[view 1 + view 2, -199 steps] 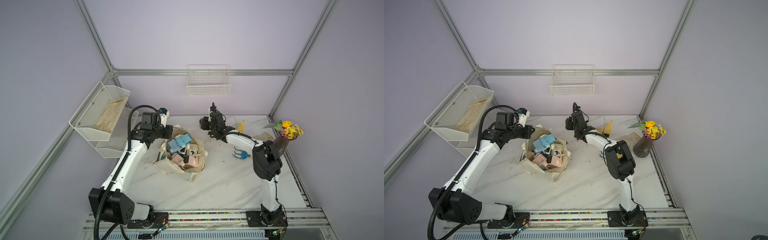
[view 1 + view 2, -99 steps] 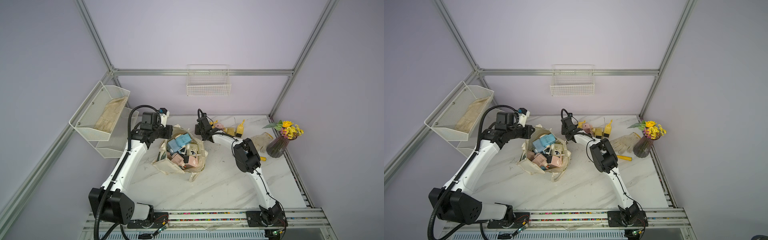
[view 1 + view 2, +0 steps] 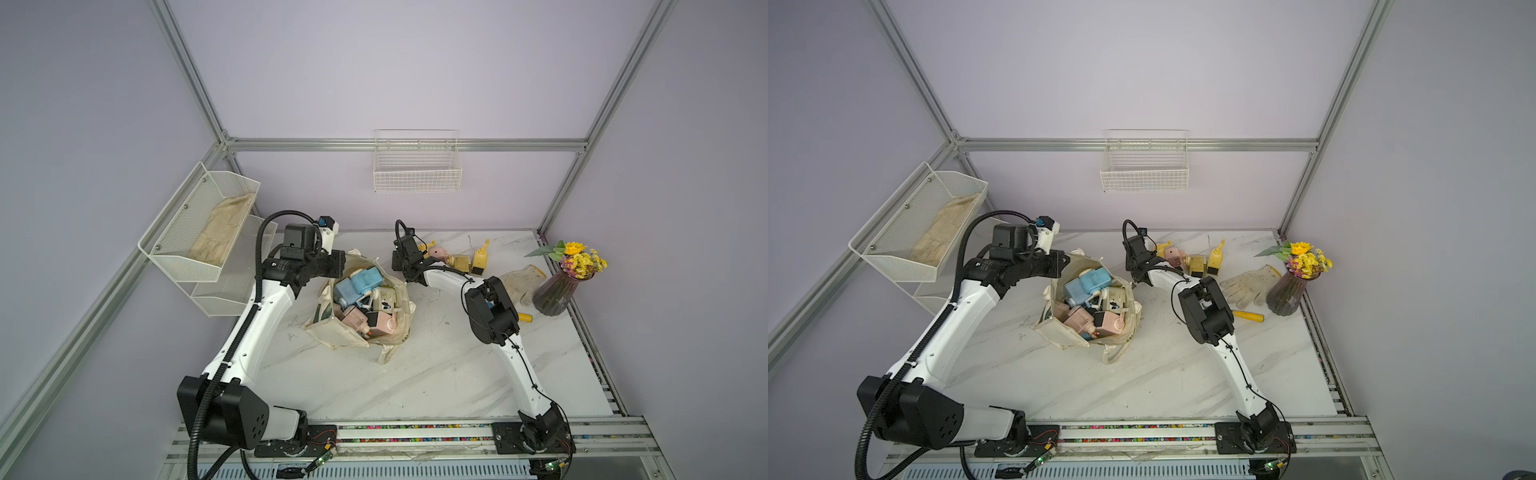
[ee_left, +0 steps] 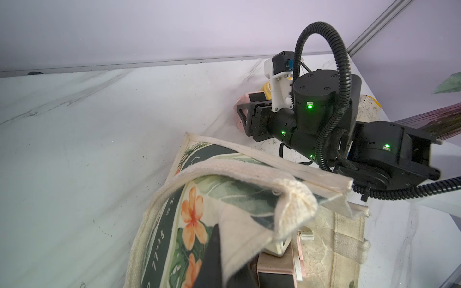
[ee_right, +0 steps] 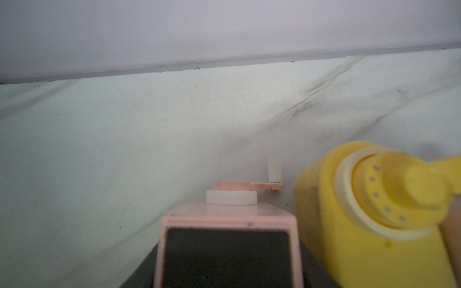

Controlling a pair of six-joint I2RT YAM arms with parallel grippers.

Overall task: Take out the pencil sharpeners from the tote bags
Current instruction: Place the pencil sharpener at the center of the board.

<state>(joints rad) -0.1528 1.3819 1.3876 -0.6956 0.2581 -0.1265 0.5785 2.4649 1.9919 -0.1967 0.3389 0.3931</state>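
Pink sharpener (image 5: 225, 249) upright, crank up; right end effector (image 3: 417, 259) state unclear; left end effector (image 4: 212, 259) clamped on tote bag (image 4: 224, 189).

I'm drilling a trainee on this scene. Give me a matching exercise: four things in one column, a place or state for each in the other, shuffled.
Things
1. tote bag
2. glove
3. blue sharpener
4. left gripper

Places or states
A. on top of the pile inside the bag
B. flat on the table beside the vase
C. shut on the bag's cloth rim
D. open-mouthed, full of sharpeners

Pairs: 1-D, 2-B, 3-A, 4-C
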